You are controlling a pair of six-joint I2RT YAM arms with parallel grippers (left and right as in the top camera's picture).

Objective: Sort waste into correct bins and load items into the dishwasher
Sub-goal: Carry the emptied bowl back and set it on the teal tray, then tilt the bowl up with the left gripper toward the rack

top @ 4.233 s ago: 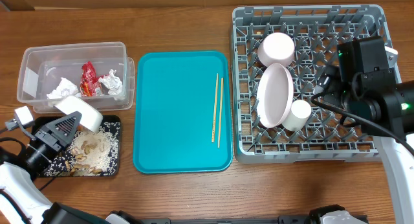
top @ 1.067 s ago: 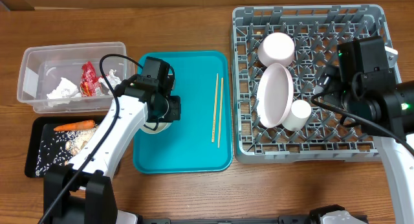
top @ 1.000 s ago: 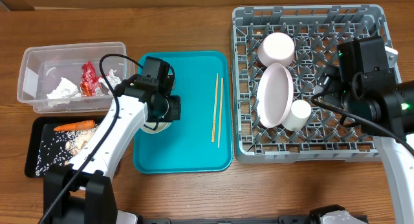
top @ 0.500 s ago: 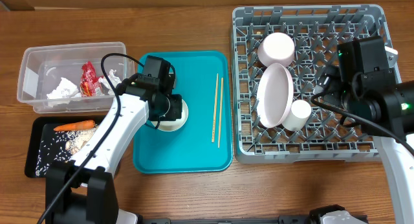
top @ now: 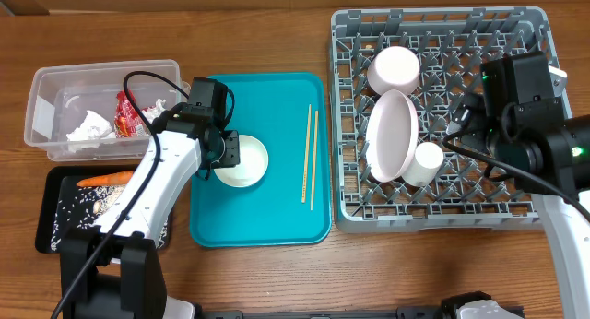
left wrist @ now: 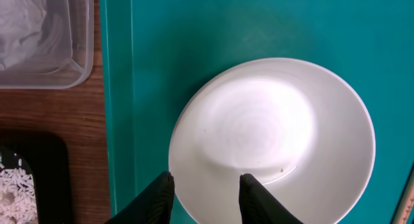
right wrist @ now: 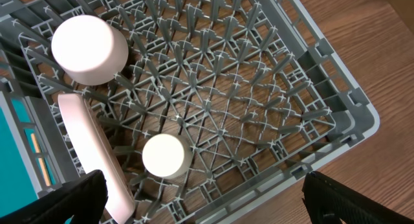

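A white bowl (top: 244, 161) (left wrist: 272, 133) rests upright on the teal tray (top: 267, 213). My left gripper (top: 224, 154) (left wrist: 206, 185) is open at the bowl's left rim, one finger outside it and one over its inside, neither pressing the rim. The chopsticks (top: 311, 158) lie on the tray's right side. In the grey dishwasher rack (top: 433, 219) are an upturned bowl (top: 395, 70) (right wrist: 88, 49), the plate (top: 392, 135) (right wrist: 90, 153) on edge and the cup (top: 428, 160) (right wrist: 165, 155). My right gripper (right wrist: 207, 197) hangs wide open and empty above the rack.
The clear tub (top: 46, 90) at the far left holds tissues (top: 88, 127) and the red wrapper (top: 126, 114). Below it the black tray (top: 48, 234) holds the carrot (top: 106, 180) and food scraps (top: 115, 202). The rack's right half (right wrist: 259, 88) has bare pegs.
My left gripper has opened and let go of the white bowl, then slid a little left. The bowl now sits mostly uncovered on the teal tray. The right arm is still.
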